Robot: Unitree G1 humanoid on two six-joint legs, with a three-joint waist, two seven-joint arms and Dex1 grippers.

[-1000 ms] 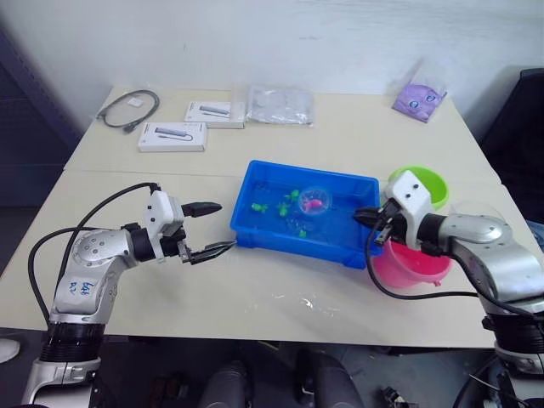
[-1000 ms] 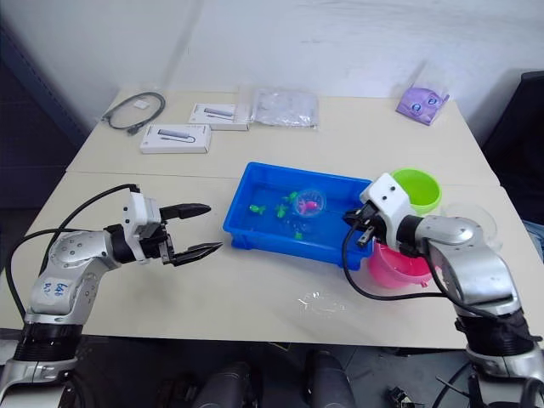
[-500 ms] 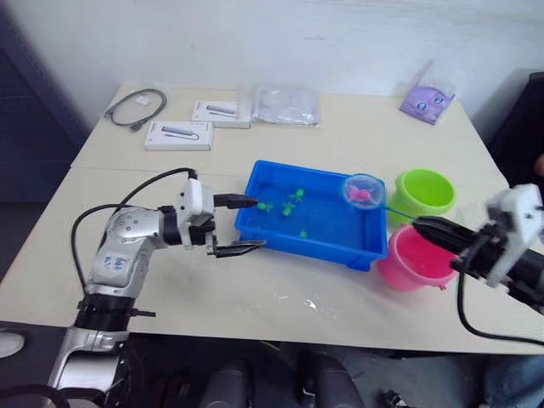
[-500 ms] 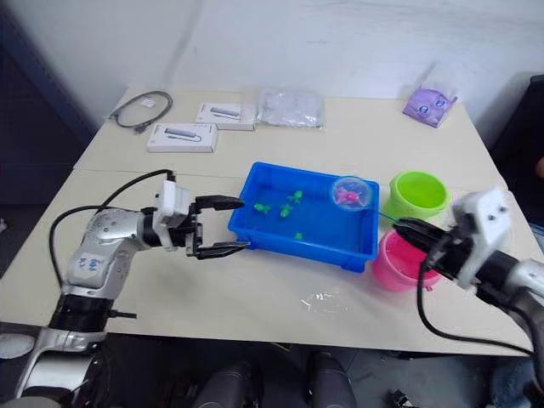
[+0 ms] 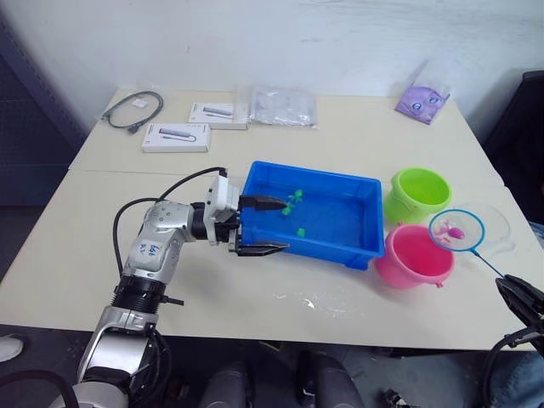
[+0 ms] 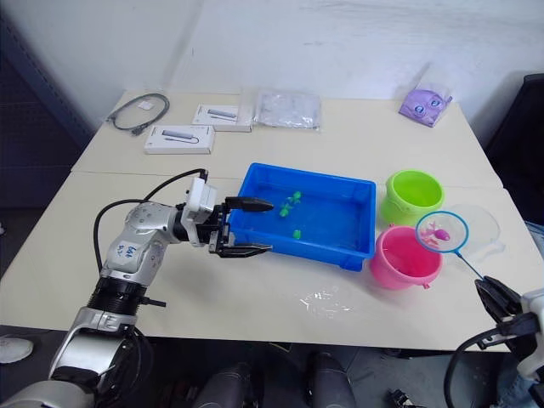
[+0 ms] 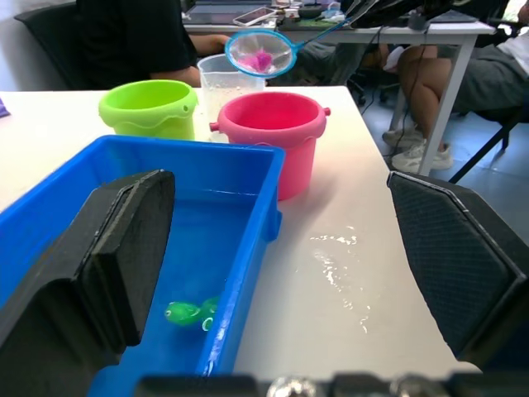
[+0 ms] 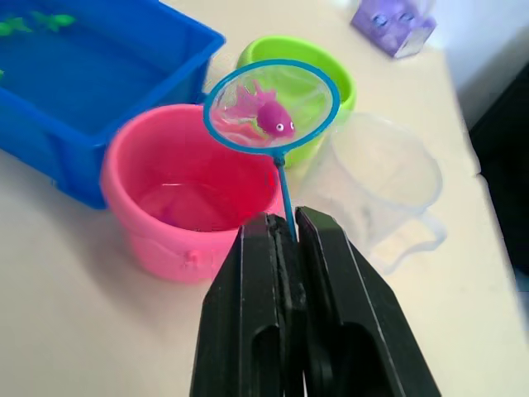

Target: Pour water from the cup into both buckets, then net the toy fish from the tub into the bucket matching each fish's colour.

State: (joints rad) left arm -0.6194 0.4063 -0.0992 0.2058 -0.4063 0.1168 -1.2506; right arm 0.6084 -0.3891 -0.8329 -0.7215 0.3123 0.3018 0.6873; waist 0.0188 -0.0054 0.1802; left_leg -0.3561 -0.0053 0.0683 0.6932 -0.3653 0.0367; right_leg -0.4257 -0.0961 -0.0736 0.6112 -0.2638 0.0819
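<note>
I am holding my left gripper (image 5: 259, 226) with its two black fingers spread wide, straddling the near-left corner of the blue tub (image 5: 357, 252); one finger is reaching over the rim above the water, the other is sitting outside the near wall, and nothing is between them. Just ahead of those fingertips a few green fish (image 5: 295, 201) are floating in the tub.

Farther out to the right of that gripper, the lime green bucket (image 5: 416, 194) is standing just beyond the tub's far end, and the pink bucket (image 5: 414, 256) is sitting in front of it, touching or nearly touching the tub's corner, with water showing in it.

My right gripper (image 8: 281, 234) is pressing its fingers together on the thin handle of the net (image 6: 443, 232). The light-blue hoop is hanging up and ahead of that gripper with a pink fish (image 8: 269, 117) lying in the mesh, hovering over the pink bucket's far-right rim and partly over the clear measuring cup (image 8: 384, 186) (standing just beside both buckets).

I am judging this as the delivery step for a pink fish: the scoop is done, the drop is not. Next I am needing to bring the hoop squarely over the pink bucket and tip it so the fish falls in.
</note>
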